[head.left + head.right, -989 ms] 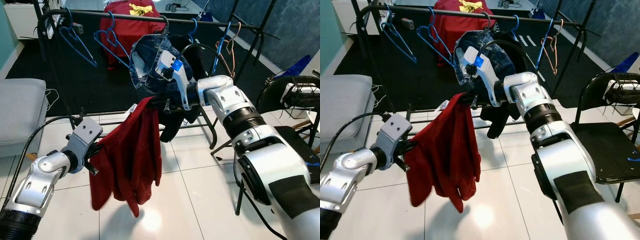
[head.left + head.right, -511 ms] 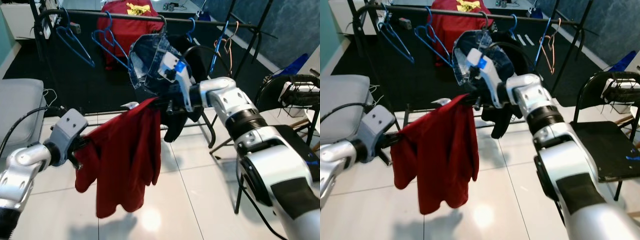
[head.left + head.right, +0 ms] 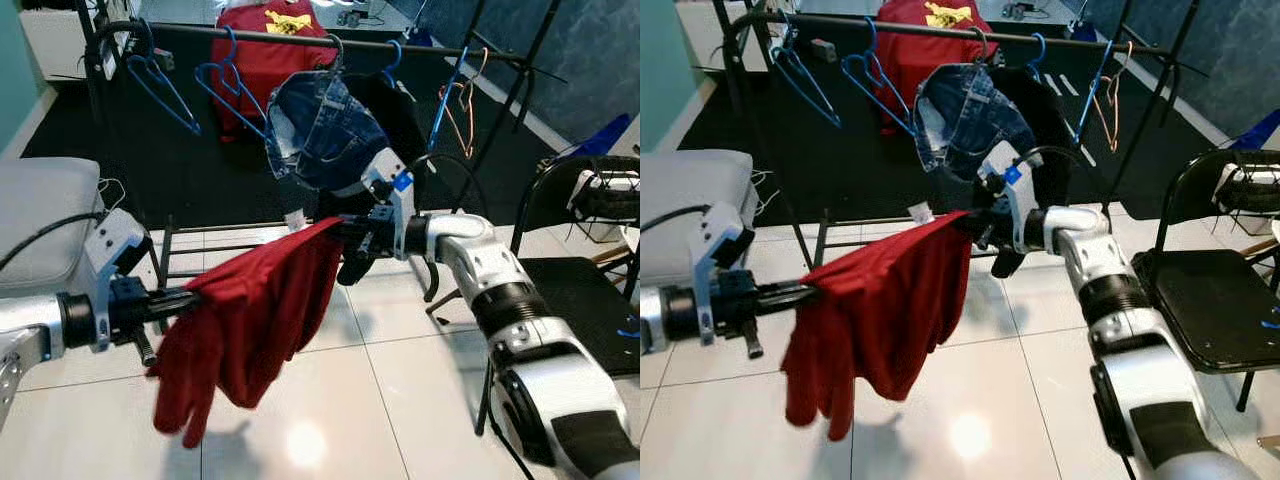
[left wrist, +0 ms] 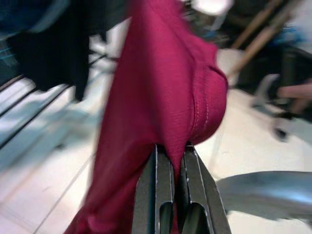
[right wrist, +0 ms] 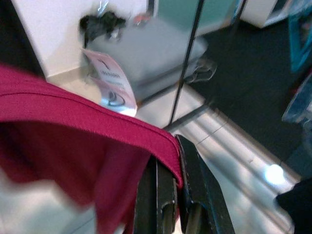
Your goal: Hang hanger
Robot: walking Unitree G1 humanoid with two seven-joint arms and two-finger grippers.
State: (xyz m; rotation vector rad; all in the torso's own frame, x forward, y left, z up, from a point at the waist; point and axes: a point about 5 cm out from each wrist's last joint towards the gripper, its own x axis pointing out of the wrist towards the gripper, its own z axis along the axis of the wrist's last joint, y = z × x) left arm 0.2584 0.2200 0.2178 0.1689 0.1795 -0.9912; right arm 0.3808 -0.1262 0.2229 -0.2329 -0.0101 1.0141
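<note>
- Between the two grippers, a red garment [image 3: 260, 310] is stretched in the air over the white tiled floor [image 3: 400, 400], in front of the clothes rack [image 3: 300, 38]; most of the cloth sags below the taut upper edge.
- No hanger can be made out inside the red garment (folds may hide one), so the hanging looks not yet done: the garment is well below the rail, and it has yet to go up among the blue hangers [image 3: 165, 85] and the denim piece [image 3: 325, 125].
- Left gripper [image 4: 170, 161] has its fingers pinched on a bunched fold at the garment's near end, forearm roughly level and pointing sideways toward the right gripper.
- Right gripper [image 5: 168, 161] is clamped on the hem at the far end, arm reaching forward with the wrist turned inward, close under the denim piece.
</note>
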